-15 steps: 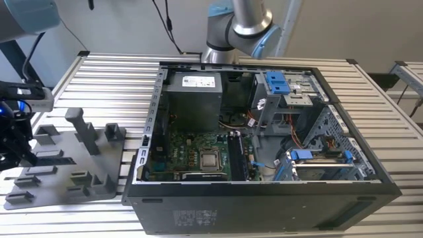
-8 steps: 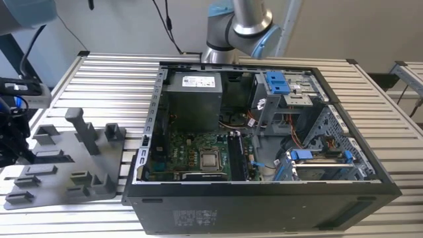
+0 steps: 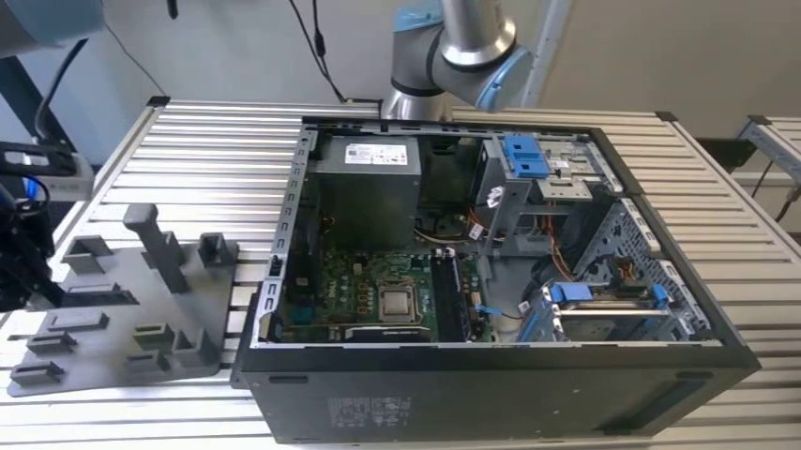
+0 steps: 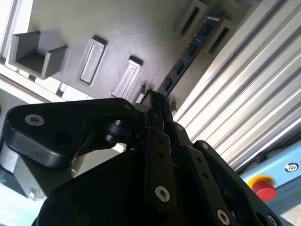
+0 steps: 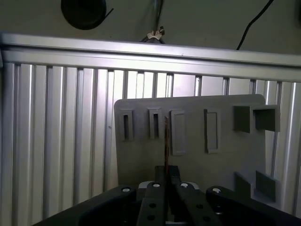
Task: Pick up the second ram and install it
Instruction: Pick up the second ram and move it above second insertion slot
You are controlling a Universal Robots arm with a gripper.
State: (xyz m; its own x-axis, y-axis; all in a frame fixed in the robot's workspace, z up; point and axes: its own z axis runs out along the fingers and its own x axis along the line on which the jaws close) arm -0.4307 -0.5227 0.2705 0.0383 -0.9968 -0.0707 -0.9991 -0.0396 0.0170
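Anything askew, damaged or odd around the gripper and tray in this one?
Nothing stands out. The gripper is shut on the second ram, which runs straight out of it over the grey tray; the tray lies flat on the slatted table.

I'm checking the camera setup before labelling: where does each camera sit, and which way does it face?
Exterior view: off the arm, raised, looking down on the open computer case and grey tray; the arm's joints show beyond the case.
First wrist view: on the wrist, looking along the gripper, over the tray, to the slatted table.
Second wrist view: on the wrist, looking slantwise past the gripper along the second ram it clamps.
Shared: both wrist views show gripper, ram and tray.
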